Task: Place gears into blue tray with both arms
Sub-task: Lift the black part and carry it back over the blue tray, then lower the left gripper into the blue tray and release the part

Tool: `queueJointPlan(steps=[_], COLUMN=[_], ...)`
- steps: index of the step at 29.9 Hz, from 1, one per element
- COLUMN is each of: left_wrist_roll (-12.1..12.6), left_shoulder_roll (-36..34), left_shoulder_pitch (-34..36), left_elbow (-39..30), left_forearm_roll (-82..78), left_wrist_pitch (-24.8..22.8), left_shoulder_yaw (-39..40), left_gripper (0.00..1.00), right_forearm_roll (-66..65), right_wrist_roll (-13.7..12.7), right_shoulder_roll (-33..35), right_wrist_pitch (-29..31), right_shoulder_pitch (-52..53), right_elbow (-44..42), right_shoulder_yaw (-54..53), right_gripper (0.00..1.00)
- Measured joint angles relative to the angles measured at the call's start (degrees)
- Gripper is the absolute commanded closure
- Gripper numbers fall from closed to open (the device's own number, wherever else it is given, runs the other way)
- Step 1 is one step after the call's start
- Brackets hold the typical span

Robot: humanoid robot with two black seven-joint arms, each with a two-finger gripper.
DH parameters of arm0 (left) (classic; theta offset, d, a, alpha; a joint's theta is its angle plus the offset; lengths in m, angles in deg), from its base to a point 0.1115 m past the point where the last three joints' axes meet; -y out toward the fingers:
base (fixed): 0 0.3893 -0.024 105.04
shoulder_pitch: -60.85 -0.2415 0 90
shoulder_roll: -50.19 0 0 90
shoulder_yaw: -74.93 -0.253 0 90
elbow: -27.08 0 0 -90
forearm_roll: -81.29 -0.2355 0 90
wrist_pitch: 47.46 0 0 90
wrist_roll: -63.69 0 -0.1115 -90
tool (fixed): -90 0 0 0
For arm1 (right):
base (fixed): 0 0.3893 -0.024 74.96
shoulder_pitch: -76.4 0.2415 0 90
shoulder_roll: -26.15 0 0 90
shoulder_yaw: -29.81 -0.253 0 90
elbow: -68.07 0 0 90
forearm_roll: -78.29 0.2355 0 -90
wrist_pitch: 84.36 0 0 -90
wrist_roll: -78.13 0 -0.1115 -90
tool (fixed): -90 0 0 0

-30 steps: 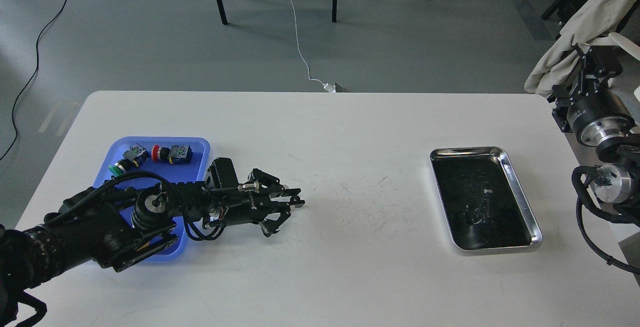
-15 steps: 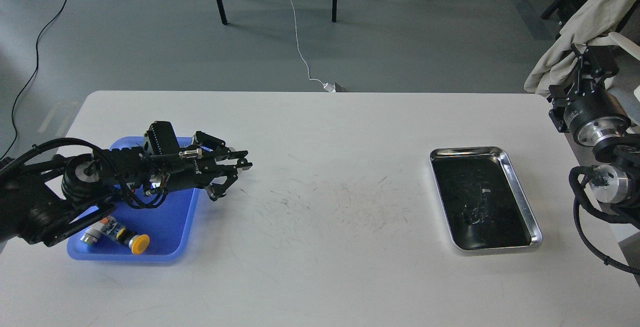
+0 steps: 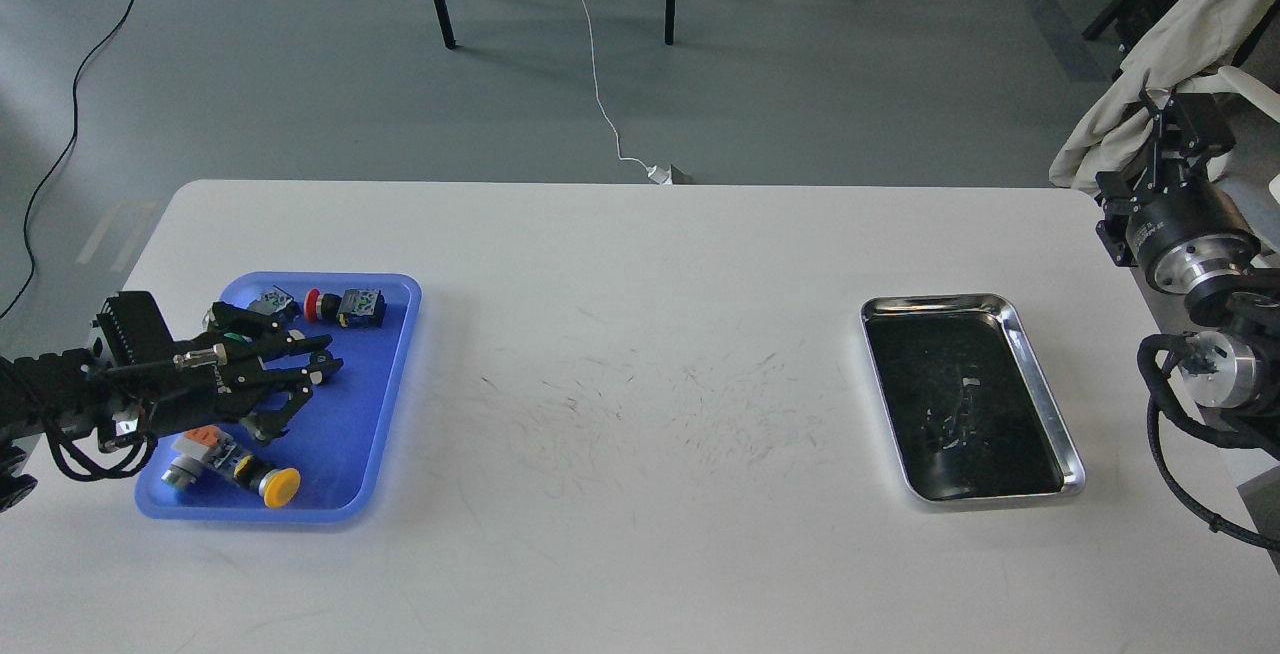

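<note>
The blue tray (image 3: 398,374) lies at the table's left. My left gripper (image 3: 308,390) hovers over its middle, pointing right, with its fingers nearly closed and nothing visible between them. I cannot make out the gears anywhere: they are too small to tell, or hidden under the left arm. My right arm stands off the table's right edge, and its gripper (image 3: 1182,130) is raised near the beige cloth, its dark fingers wide open.
Push-button switches lie in the blue tray: a red-headed one (image 3: 343,306) at the back, a yellow-headed one (image 3: 258,477) at the front, a green one partly under my gripper. A shiny steel tray (image 3: 1043,376) with a dark inside sits at the right.
My left arm has drawn back to the left, from the table right of the blue tray to above the tray's middle, uncovering the switches. The right arm has barely moved.
</note>
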Motion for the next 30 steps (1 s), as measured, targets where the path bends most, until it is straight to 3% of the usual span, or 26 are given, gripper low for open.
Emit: queueJointPlan(steps=[20, 30], left_wrist_roll=[0.01, 0.01], left_shoulder_roll=[0.09, 0.35], left_shoulder_pitch=[-5.36, -5.44], left_elbow=[0.39, 0.72], left_forearm_roll=[0.0, 0.0], left_wrist_pitch=[1.86, 1.88], left_shoulder_yaw=[0.25, 0.1], left_gripper=[0.89, 0.72], right_forearm_roll=[-0.09, -0.12], right_wrist_roll=[0.0, 0.0], right_shoulder_roll=[-0.96, -1.09], right_wrist_pitch=[0.28, 0.28], right_shoulder_pitch=[0.04, 0.11], right_elbow=[-1.19, -1.23], right_shoulder_yaw=[0.24, 0.24], right_gripper=[0.01, 0.01])
